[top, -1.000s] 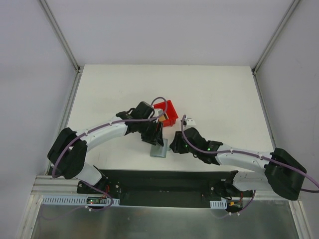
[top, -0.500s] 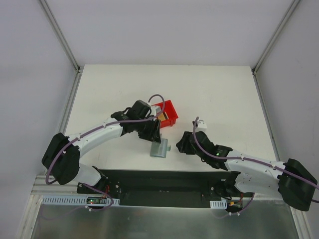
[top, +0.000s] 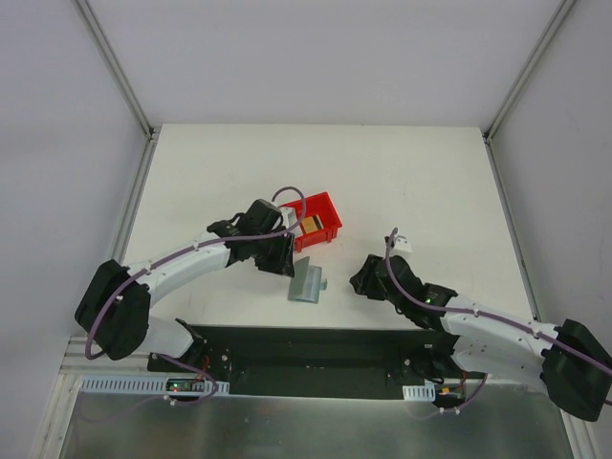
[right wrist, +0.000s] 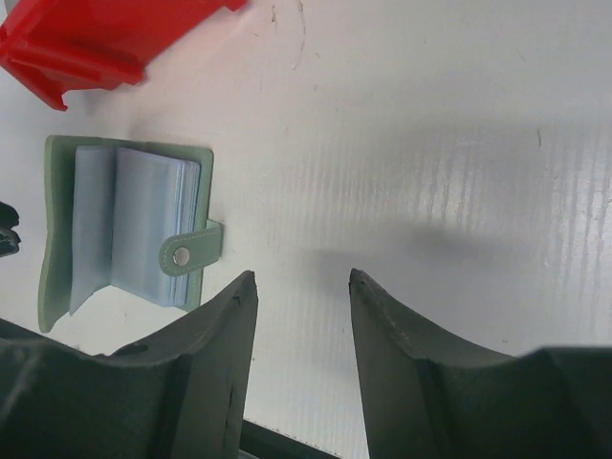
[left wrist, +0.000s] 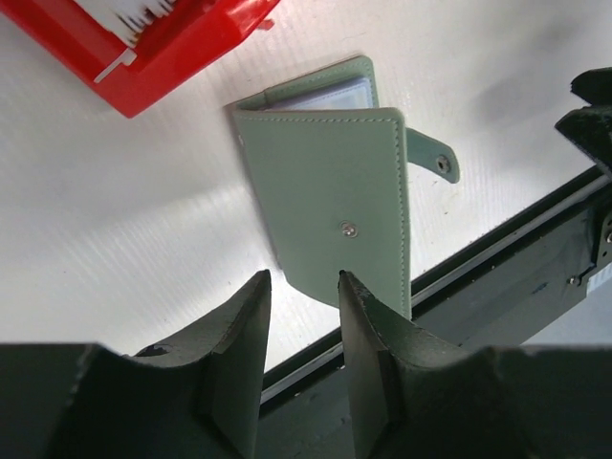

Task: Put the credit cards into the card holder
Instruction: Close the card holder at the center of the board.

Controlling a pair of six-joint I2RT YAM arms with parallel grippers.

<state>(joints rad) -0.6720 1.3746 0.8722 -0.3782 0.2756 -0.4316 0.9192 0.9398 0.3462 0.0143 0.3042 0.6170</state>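
The grey-green card holder (top: 307, 282) lies near the table's front edge with its cover ajar. The left wrist view shows its outer cover and snap (left wrist: 335, 206). The right wrist view shows its pale blue-grey sleeves and strap (right wrist: 124, 225). An orange-gold card (top: 312, 227) lies in the red bin (top: 330, 212); I cannot make out a pale card. My left gripper (top: 284, 260) is open and empty just left of the holder, its tips (left wrist: 302, 282) over the holder's near corner. My right gripper (top: 361, 280) is open and empty to the holder's right (right wrist: 302, 279).
The red bin also shows at the top of the left wrist view (left wrist: 143, 57) and of the right wrist view (right wrist: 96, 38), just behind the holder. The black base rail (top: 316, 344) runs along the front edge. White table lies behind and right.
Both grippers have drawn back from the card holder, the left one to the left, the right one to the right. The holder now lies free on the table.
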